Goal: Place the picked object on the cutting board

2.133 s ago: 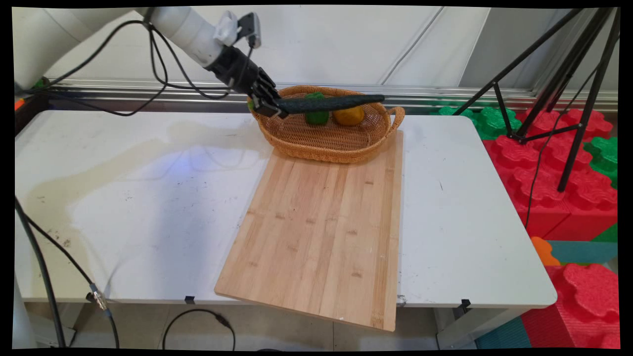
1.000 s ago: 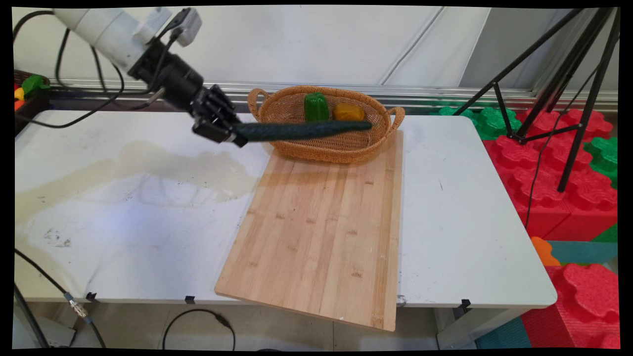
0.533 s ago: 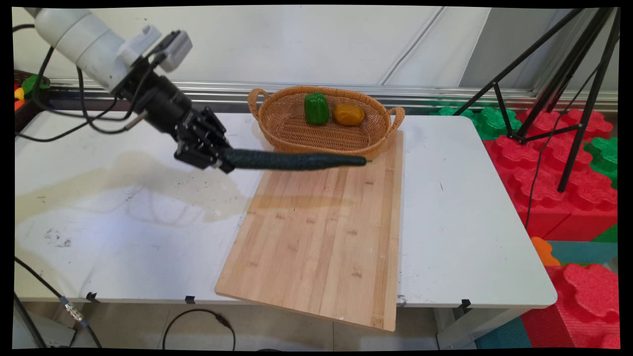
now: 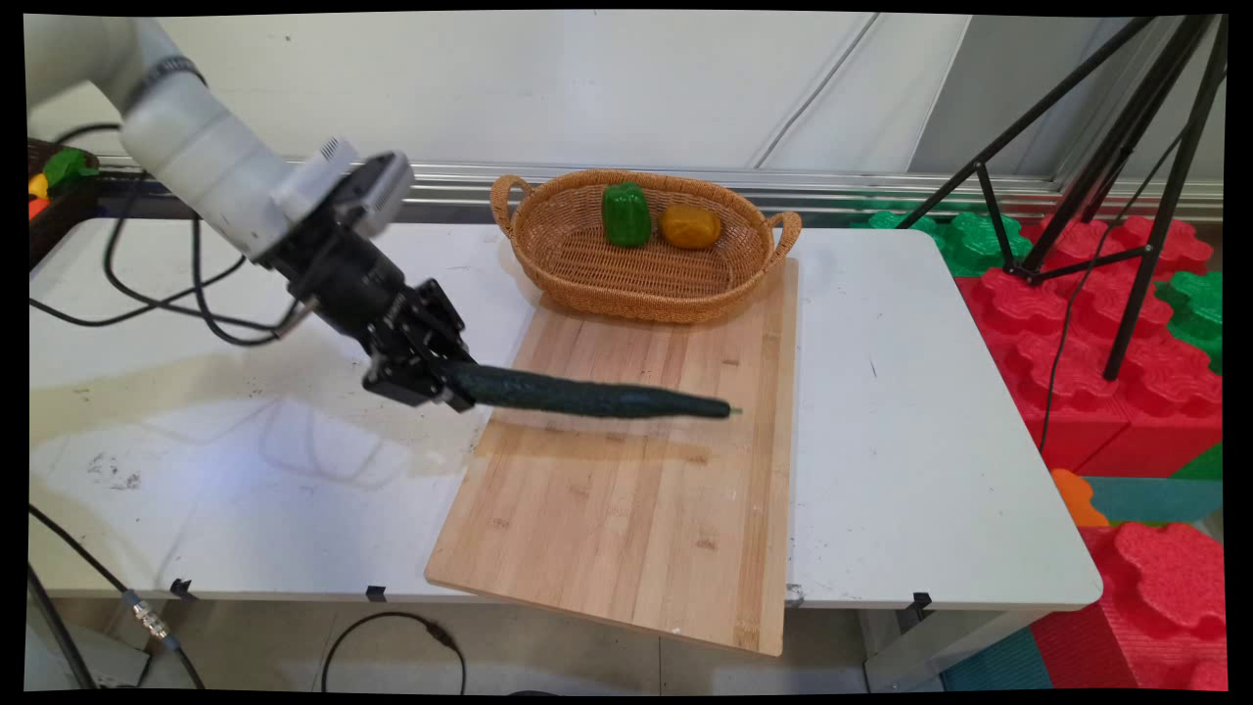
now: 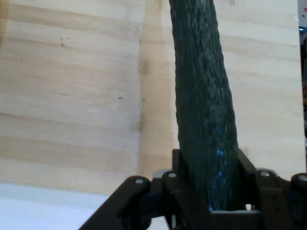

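White rectangular table (image 4: 930, 411) carries everything. A large pale bamboo cutting board (image 4: 636, 509) lies on the table's middle-right, its near edge overhanging the table's front. At the board's far end sits an oval woven wicker basket with two handles (image 4: 646, 284), resting partly on the board. White robot arm (image 4: 196, 157) enters from upper left, black cables hanging from it.

Black two-finger gripper (image 4: 452, 392) is over the table just left of the board's left edge, pinching one end of a long dark green bumpy cucumber (image 4: 597, 399). Cucumber sticks out roughly level to the right, held above the board's middle, its shadow on the wood just below; thin stem tip points right. It does not touch the board.

Hand view: cucumber (image 5: 204, 105) runs up from between the fingers (image 5: 247, 167), which press on both sides of it, wood planks (image 5: 72, 96) beneath.

In the basket's far part: small green bell pepper (image 4: 626, 213), just beside it a small orange-yellow rounded fruit (image 4: 689, 226).
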